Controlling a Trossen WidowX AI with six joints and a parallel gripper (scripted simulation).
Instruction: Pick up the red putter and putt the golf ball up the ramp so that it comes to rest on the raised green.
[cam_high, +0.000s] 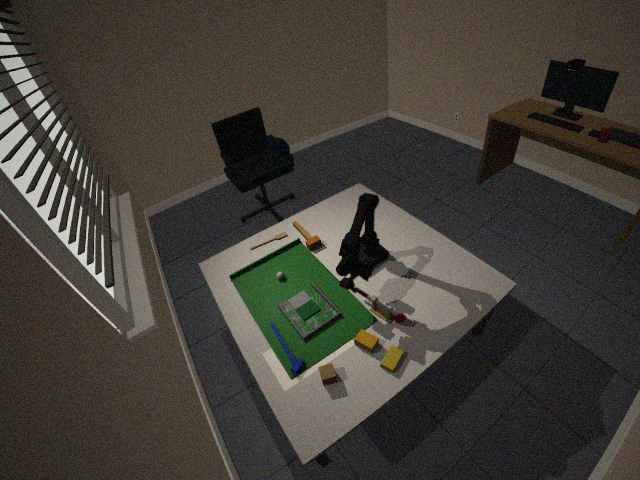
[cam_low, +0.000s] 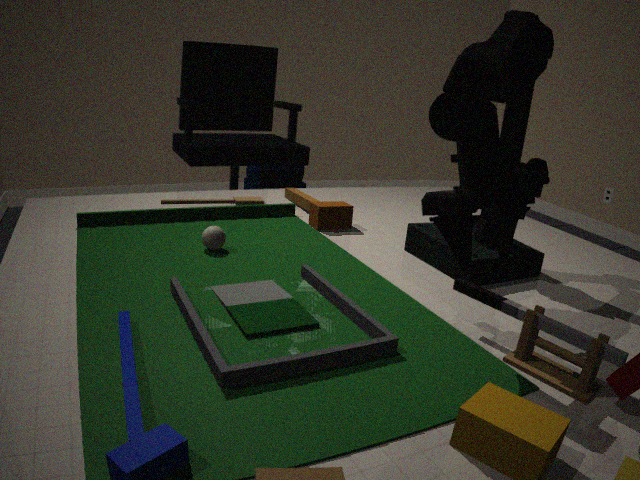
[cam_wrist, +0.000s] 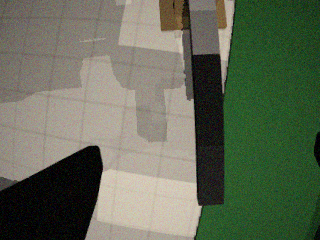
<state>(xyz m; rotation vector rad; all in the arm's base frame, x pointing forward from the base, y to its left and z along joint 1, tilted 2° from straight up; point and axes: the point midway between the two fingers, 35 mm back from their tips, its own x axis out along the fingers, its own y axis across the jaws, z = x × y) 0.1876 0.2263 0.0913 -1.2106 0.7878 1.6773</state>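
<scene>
The red putter has a red head (cam_high: 399, 318) (cam_low: 625, 377) and a grey shaft with a black grip (cam_low: 478, 294) (cam_wrist: 209, 110). It rests on a small wooden rack (cam_low: 550, 378) beside the mat. My gripper (cam_wrist: 214, 151) is open and empty; in the wrist view its fingers stand wide on either side of the black grip. In the top and exterior views the gripper blends into the dark arm, near the grip end. The white golf ball (cam_high: 280, 275) (cam_low: 213, 237) lies on the green mat, in front of the grey ramp (cam_high: 298, 298) (cam_low: 250, 292) that leads to the raised green (cam_high: 308, 309) (cam_low: 271, 316).
Grey walls (cam_low: 310, 359) border the raised green on three sides. A blue putter (cam_high: 283, 343) (cam_low: 129, 366) lies on the mat (cam_high: 258, 289) (cam_wrist: 275, 100). An orange mallet (cam_high: 313, 242) (cam_low: 333, 215) and a thin wooden stick (cam_high: 268, 241) lie behind. Yellow blocks (cam_high: 366, 339) (cam_high: 392, 358) and a brown block (cam_high: 327, 373) sit in front.
</scene>
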